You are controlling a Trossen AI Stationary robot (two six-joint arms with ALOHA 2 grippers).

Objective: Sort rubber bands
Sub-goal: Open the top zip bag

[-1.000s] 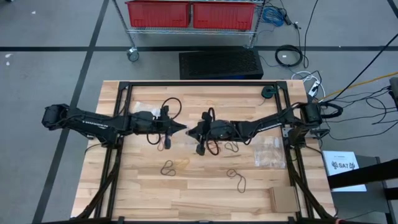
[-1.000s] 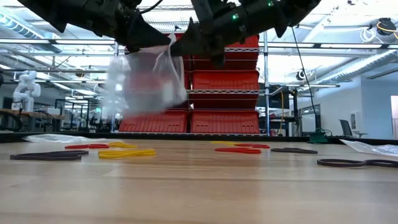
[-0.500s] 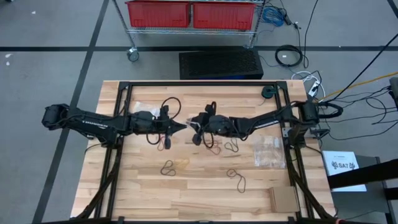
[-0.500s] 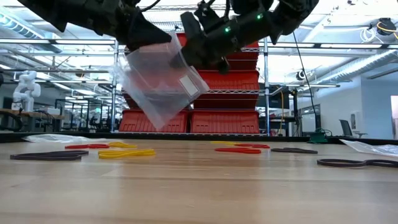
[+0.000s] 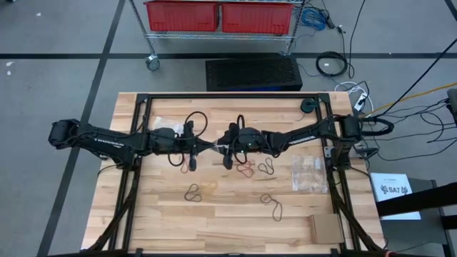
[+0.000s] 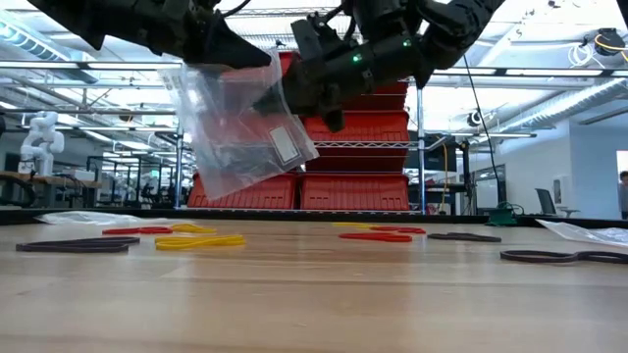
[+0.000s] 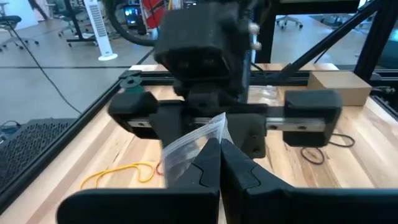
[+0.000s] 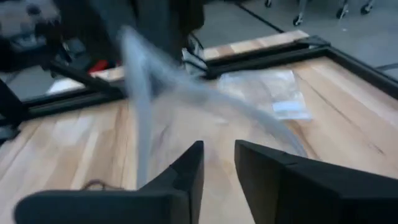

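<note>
1. Overhead, both arms are seen stretched toward the middle of the wooden table [image 5: 164,214], the left gripper [image 5: 211,148] and the right gripper [image 5: 222,148] meeting tip to tip above its centre.
2. A clear plastic bag [image 6: 240,127] is held in the air between them; in the low view it hangs tilted, well above the tabletop, with a small white label on its lower right side.
3. The left gripper's fingers [image 7: 208,165] are pressed together on the bag's upper edge (seen plainly in the left wrist view, where a corner of the film stands up between them).
4. The right gripper's fingers [image 8: 186,171] are seen apart with a gap between them, the blurred film of the bag just ahead; whether the film is touched by them cannot be told.
5. The rubber bands [image 5: 265,168] are left scattered on the table: red and black loops just near of the right gripper, a black loop [image 5: 192,192] with a yellow one beside it nearer the front, and another black pair [image 5: 272,203] to the right of those.
6. In the low view, red, yellow and black bands [image 6: 196,239] are seen lying flat across the tabletop.
7. More clear bags [image 5: 309,173] are laid flat at the table's right side, and a small cardboard box [image 5: 326,228] is set at the near right corner.
</note>
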